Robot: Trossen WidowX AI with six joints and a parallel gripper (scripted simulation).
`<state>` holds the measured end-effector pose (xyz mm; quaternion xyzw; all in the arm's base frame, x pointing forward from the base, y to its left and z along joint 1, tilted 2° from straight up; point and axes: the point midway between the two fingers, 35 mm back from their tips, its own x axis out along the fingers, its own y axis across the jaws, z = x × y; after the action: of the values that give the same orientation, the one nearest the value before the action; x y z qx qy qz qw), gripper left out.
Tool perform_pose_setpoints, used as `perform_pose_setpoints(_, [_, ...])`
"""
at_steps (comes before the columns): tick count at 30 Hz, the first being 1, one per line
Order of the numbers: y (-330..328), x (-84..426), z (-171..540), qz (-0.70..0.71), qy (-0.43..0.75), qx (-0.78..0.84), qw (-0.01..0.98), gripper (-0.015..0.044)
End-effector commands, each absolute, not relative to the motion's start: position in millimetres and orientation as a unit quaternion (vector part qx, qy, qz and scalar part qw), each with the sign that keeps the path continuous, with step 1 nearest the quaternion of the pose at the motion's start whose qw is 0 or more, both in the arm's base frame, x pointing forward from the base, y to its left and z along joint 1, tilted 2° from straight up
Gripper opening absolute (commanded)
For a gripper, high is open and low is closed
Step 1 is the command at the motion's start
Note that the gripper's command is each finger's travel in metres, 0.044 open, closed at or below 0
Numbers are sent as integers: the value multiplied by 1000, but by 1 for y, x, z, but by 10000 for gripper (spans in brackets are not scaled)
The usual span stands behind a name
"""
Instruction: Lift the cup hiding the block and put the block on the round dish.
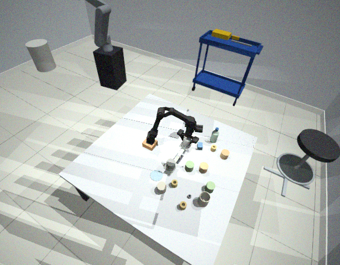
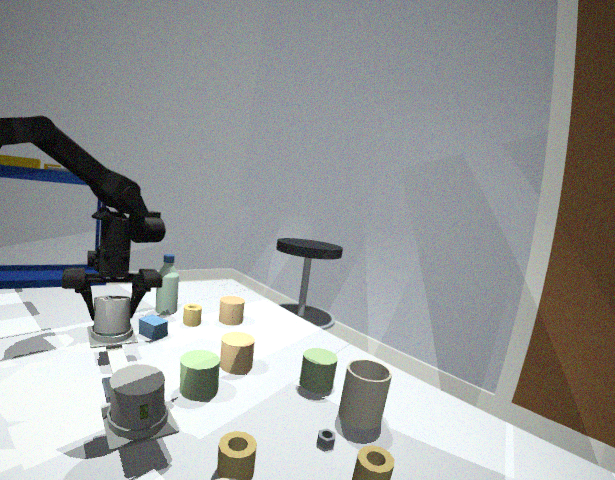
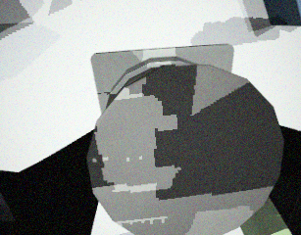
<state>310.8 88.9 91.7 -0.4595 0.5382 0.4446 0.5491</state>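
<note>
My gripper [image 1: 186, 142] [image 2: 112, 313] is shut on the far grey cup [image 2: 111, 319] [image 3: 189, 147], which stands upright at the far end of the balance [image 1: 179, 156] [image 2: 113, 438]. The cup's foot still appears within the ring of its pan. The near grey cup [image 1: 170, 164] [image 2: 136, 395] stands upright on the other end, which looks lower in the exterior view. A small green patch [image 2: 144, 411] shows on its side. No loose block shows; I cannot tell what is under the held cup. The round light-blue dish [image 1: 156, 175] lies flat beside the near cup, with no cup above it.
A blue block [image 1: 199, 146] [image 2: 153, 327] and a bottle [image 1: 214, 135] [image 2: 167, 291] are right of the gripper. Green cylinders [image 1: 189, 166] [image 2: 199, 376], tan cylinders [image 1: 203, 167] [image 2: 237, 353], brass rings, a nut [image 2: 326, 439] and an open beige cup [image 1: 204, 199] [image 2: 363, 403] stand around.
</note>
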Motion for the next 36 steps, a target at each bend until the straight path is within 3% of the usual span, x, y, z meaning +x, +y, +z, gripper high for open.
perform_pose_setpoints(1, [93,315,104,444,525,-463,560,0])
perform_pose_setpoints(36, [92,311,149,444,525,-463,560,0])
